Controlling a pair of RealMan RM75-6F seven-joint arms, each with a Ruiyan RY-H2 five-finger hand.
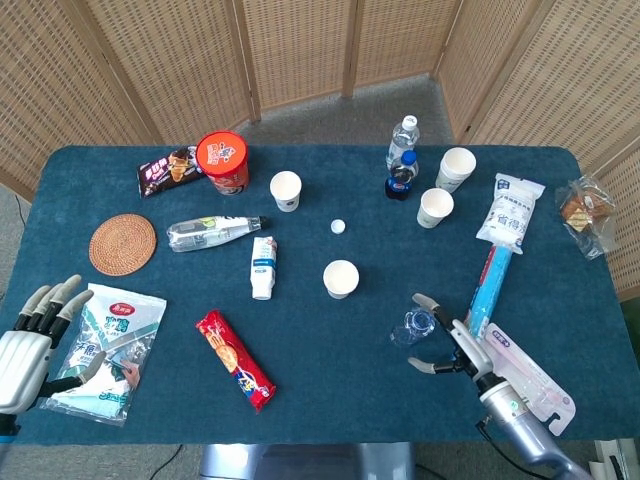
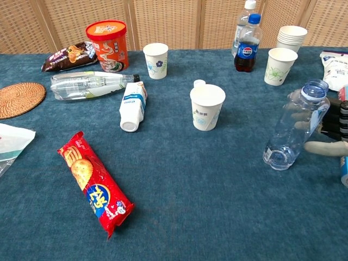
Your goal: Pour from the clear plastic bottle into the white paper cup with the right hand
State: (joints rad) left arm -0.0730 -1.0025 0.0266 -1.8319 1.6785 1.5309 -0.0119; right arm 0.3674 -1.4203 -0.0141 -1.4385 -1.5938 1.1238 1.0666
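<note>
A: What's the biggest thing here?
B: The dark blue cloth-covered table (image 1: 300, 390), with woven cane screens (image 1: 300, 40) standing behind its far edge.

A: And the arms?
B: The right hand (image 1: 447, 343) sits at the near right, its fingers (image 2: 326, 147) spread apart around the clear plastic bottle (image 2: 296, 126). Several fingers show behind the bottle's upper part and one lies beside its lower part. Whether they touch the plastic, I cannot tell. The left hand (image 1: 28, 335) hovers at the near left edge with fingers apart and nothing in it, just beside a white and green snack bag (image 1: 102, 352).

A: Where is the bottle exactly?
B: Near right of the table, uncapped, standing on its base and leaning right in the chest view.

A: And the cup?
B: The white paper cup (image 2: 207, 106) stands upright near the middle, left of the bottle and a little farther back, well apart from it. A small white bottle cap (image 1: 338, 227) lies beyond it.

A: Anything else?
B: A long blue tube pack (image 1: 487, 293) lies just right of the hand. A red cracker packet (image 2: 95, 182) lies at the near left, and a white squeeze bottle (image 2: 132, 104) lies on its side left of the cup.
</note>
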